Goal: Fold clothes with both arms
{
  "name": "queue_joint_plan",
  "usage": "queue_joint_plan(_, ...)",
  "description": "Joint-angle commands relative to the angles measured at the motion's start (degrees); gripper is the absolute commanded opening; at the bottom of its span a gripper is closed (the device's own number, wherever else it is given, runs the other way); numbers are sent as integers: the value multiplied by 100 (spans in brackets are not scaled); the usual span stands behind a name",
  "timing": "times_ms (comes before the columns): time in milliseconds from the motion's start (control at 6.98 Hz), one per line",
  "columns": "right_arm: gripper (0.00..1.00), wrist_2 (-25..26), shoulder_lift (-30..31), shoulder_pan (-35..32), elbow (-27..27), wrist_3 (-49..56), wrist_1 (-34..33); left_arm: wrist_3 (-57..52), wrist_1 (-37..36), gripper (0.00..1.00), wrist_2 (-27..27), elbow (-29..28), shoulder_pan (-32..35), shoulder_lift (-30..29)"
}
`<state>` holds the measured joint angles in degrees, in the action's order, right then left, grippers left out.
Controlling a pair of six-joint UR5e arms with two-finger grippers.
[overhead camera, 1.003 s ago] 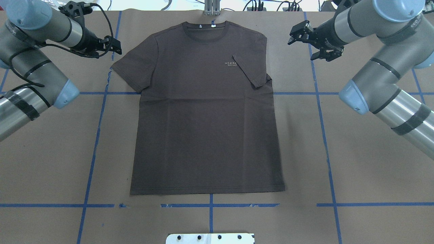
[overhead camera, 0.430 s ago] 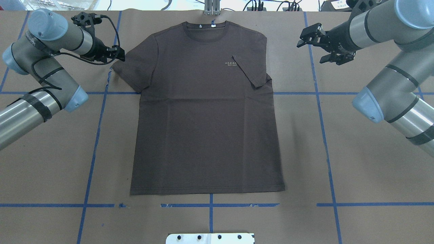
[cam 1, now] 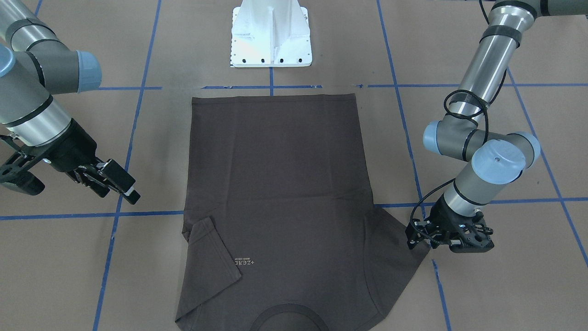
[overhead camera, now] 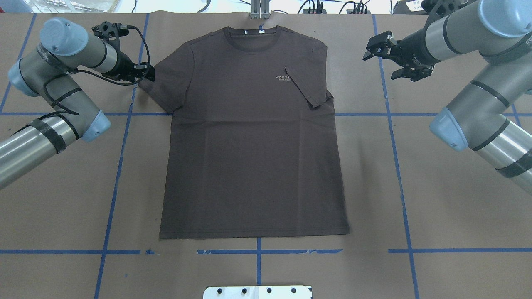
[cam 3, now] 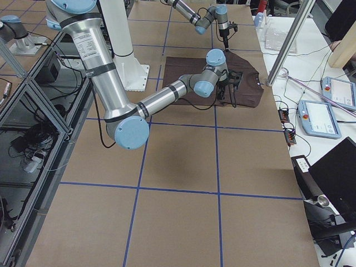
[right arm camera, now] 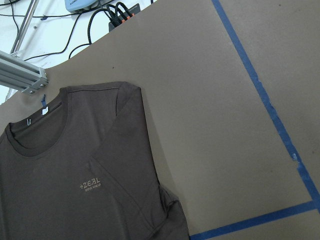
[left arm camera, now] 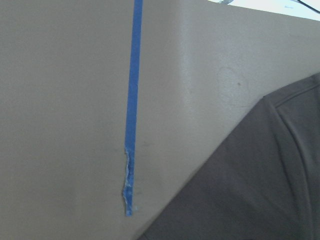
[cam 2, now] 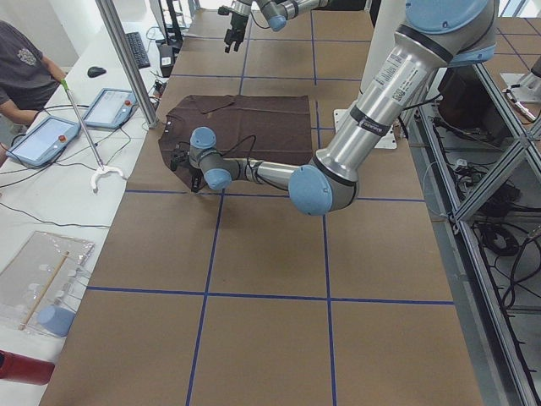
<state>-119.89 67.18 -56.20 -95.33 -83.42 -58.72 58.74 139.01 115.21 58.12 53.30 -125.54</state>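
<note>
Sleeve-folding step, seemingly: left hand (overhead camera: 146, 74) sits at the T-shirt (overhead camera: 249, 158) sleeve (overhead camera: 166, 85), grip unclear; right hand (overhead camera: 380, 61) gapes empty; next, a firm pinch.

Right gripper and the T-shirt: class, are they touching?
Apart. The overhead view shows the open right gripper off to the side of the T-shirt, with a strip of bare table between them.

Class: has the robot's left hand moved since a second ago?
Yes. The left hand has shifted right in the overhead view, up to the T-shirt sleeve's edge.
</note>
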Motion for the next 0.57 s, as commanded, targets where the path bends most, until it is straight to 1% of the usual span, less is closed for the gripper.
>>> queue_joint_plan(0,100,1,-3,4,14,1,-8,-12,-5,67,-182,-89,-4,3)
queue_joint_plan(287,100,10,-12,13,41,19,1,-38,-5,63,-192,-108,-4,-6)
queue_joint_plan(430,100,10,-12,13,49,19,1,-30,-5,53,-192,-108,-4,-6)
